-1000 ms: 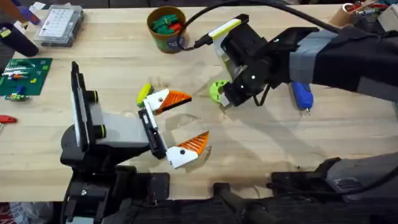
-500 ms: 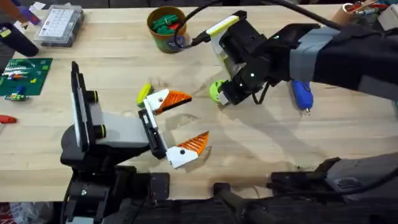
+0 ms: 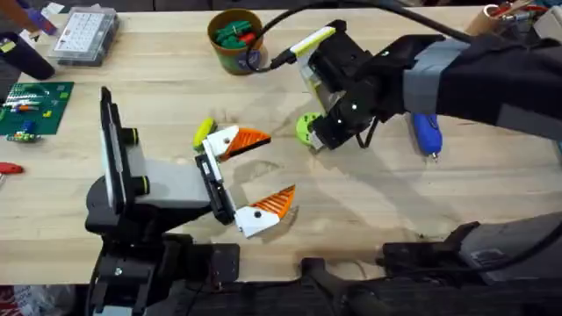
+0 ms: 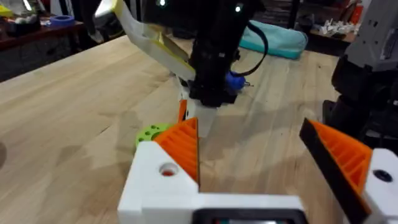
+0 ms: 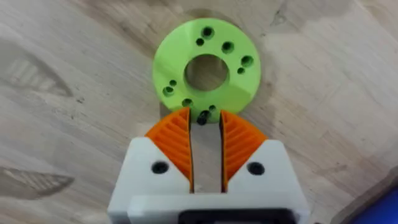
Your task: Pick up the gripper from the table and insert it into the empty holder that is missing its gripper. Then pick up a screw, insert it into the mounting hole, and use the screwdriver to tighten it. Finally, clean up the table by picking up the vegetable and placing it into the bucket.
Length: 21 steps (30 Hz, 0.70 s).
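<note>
Held in place, right gripper (image 5: 205, 134) nearly closed, pinching 1 green gripper (image 5: 207, 72) rim; left gripper (image 3: 256, 174) open, empty.

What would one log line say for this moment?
right gripper: nearly shut at green gripper rim | left gripper: open, idle | screwdriver: on table

Left fingers (image 3: 253, 175) spread; right fingers (image 5: 205, 134) nearly together.

A pale wooden tabletop (image 3: 369, 219) with visible grain lay under even light. Behind it stood dim, cluttered benches (image 4: 37, 31) and a teal cloth (image 4: 277, 37).
</note>
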Tool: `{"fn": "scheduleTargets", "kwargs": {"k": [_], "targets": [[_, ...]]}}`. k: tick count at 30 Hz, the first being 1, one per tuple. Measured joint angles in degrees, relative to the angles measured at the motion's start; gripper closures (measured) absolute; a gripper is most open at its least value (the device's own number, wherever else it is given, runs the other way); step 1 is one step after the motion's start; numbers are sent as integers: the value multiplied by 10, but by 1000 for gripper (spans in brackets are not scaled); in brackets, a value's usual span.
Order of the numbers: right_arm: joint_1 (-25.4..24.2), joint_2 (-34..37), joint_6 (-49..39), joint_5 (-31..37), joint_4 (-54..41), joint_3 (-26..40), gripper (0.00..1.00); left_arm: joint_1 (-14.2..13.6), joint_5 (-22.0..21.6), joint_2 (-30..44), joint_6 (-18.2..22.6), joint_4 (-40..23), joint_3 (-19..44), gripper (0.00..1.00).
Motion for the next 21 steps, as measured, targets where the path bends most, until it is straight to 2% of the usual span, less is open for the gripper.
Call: {"fn": "scheduleTargets", "kwargs": {"k": [5,10,21], "targets": [[0,0,0,0,0,1,819,0,0,0,0,0,0,10],[0,0,-3,0,1,1,988,0,0,0,0,0,0,10],[0,0,-9,0,6,1,991,0,0,0,0,0,0,10]]}}
